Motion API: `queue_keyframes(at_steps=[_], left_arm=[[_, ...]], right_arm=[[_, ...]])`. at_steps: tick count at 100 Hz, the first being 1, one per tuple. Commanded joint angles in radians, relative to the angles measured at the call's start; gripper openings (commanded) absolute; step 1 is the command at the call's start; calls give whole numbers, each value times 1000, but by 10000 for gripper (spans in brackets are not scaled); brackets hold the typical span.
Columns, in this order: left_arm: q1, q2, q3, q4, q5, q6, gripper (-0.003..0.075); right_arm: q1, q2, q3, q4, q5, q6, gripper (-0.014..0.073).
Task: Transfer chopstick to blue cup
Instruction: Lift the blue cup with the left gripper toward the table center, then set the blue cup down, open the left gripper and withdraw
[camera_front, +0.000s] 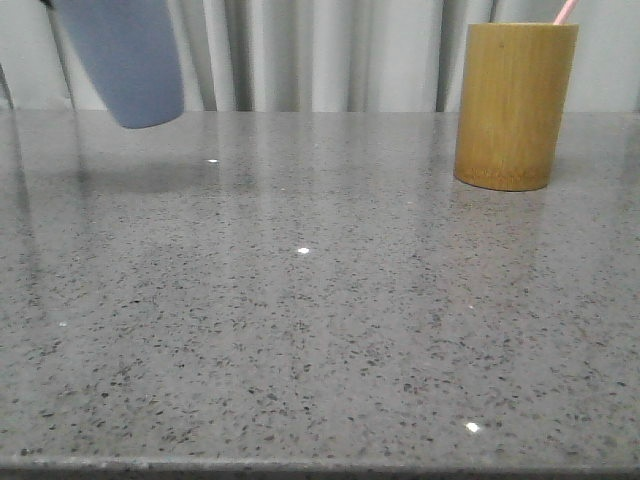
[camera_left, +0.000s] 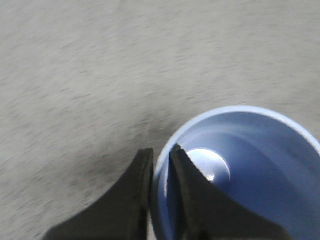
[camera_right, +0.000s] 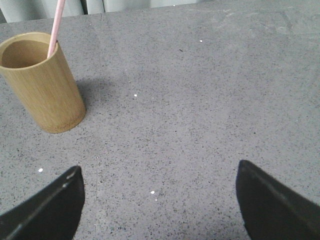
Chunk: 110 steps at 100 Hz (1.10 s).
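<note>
The blue cup (camera_front: 125, 60) hangs tilted above the table at the far left, clear of the surface. In the left wrist view my left gripper (camera_left: 161, 156) is shut on the blue cup's (camera_left: 260, 165) rim, one finger inside and one outside; the cup is empty inside. The pale pink chopstick (camera_right: 55, 27) stands in the bamboo cylinder (camera_right: 42, 82), and its tip (camera_front: 566, 11) pokes out at the far right in the front view. My right gripper (camera_right: 157, 172) is open above bare table, apart from the cylinder.
The bamboo cylinder (camera_front: 514, 105) stands upright at the far right of the grey speckled table (camera_front: 320, 320). Pale curtains (camera_front: 320, 50) hang behind the table's far edge.
</note>
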<state>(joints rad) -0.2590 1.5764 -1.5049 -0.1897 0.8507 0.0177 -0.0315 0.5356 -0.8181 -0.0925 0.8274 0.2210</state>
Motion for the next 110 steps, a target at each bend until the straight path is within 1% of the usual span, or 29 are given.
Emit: queue_keyframes(at_steps=[1, 21, 43, 63, 100, 106, 110], left_arm=[[-63, -14, -68, -16, -43, -3, -19], [-160, 82, -158, 19, -32, -3, -19], [-209, 169, -204, 59, -5, -3, -19], [-222, 211, -206, 69, -2, -3, -19], [-226, 213, -209, 50, 11, -3, -16], [-226, 213, -215, 40, 19, -3, 0], [-226, 213, -224, 36, 20, -3, 31]], right_arm=[[1, 12, -32, -11, -69, -12, 615], [1, 12, -32, -11, -69, -12, 615], [1, 12, -32, -12, -70, -12, 615], [1, 12, -32, -12, -70, -12, 615], [1, 12, -32, -12, -70, -12, 615], [1, 12, -32, -12, -70, -12, 615], [1, 12, -32, -12, -70, -12, 615]])
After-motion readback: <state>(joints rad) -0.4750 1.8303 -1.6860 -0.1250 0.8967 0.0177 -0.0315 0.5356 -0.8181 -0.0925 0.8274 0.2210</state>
